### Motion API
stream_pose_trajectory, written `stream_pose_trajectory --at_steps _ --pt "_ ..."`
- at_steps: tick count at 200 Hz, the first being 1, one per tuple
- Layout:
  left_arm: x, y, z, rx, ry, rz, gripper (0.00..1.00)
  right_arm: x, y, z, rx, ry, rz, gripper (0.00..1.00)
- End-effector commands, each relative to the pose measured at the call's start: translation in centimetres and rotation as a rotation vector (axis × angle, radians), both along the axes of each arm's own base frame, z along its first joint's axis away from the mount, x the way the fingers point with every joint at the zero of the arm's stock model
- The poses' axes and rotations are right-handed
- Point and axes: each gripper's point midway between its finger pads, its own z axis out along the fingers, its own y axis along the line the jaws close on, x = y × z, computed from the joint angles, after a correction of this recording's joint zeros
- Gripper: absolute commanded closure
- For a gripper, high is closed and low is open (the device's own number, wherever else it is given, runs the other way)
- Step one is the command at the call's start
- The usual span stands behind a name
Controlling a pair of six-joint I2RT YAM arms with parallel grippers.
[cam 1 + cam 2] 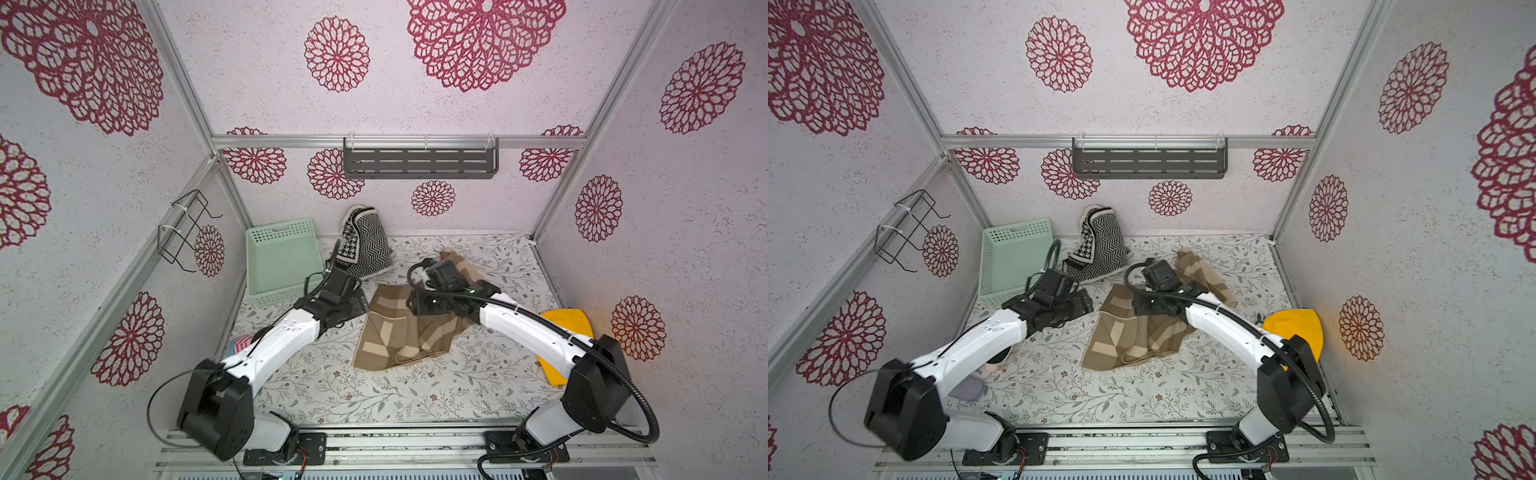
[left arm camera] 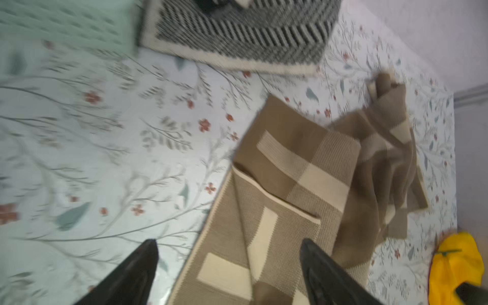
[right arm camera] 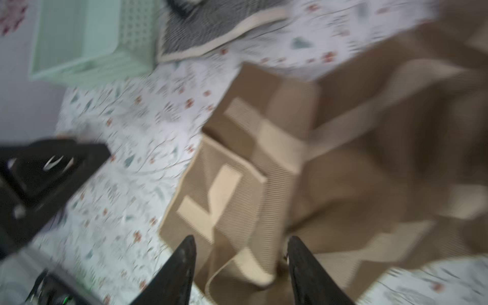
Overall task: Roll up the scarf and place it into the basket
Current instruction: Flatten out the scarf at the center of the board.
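R wrist view blurry; tan-and-cream checked knit scarf half hidden under right arm. Left gripper & right gripper well above the table, jaws apart, empty.

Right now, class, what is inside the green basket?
Nothing shows inside the basket: only its bare green floor, in both top views. The brown scarf lies outside it on the table. The left arm covers the basket's near corner, so that bit is hidden.

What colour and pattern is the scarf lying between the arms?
The brown scarf is tan-brown knit with cream rectangular bands; clearest in the left wrist view.
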Motion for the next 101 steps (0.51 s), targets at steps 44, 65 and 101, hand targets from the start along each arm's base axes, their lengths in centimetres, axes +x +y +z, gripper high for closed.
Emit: stream_pose_trajectory --at_steps 44,65,101 --pt "-0.1 -12.8 -3.7 0.191 0.010 -0.409 0.36 1.7 -14.8 -2.9 -0.110 -0.004 -0.435 0.39" --pt "0.5 -13.5 -4.8 0.197 0.026 -0.403 0.41 2.0 -15.9 -3.2 -0.087 -0.013 -0.459 0.39" --pt "0.7 -13.3 -7.0 0.213 0.064 -0.368 0.48 2.2 -16.9 -3.8 -0.080 -0.012 -0.485 0.38"
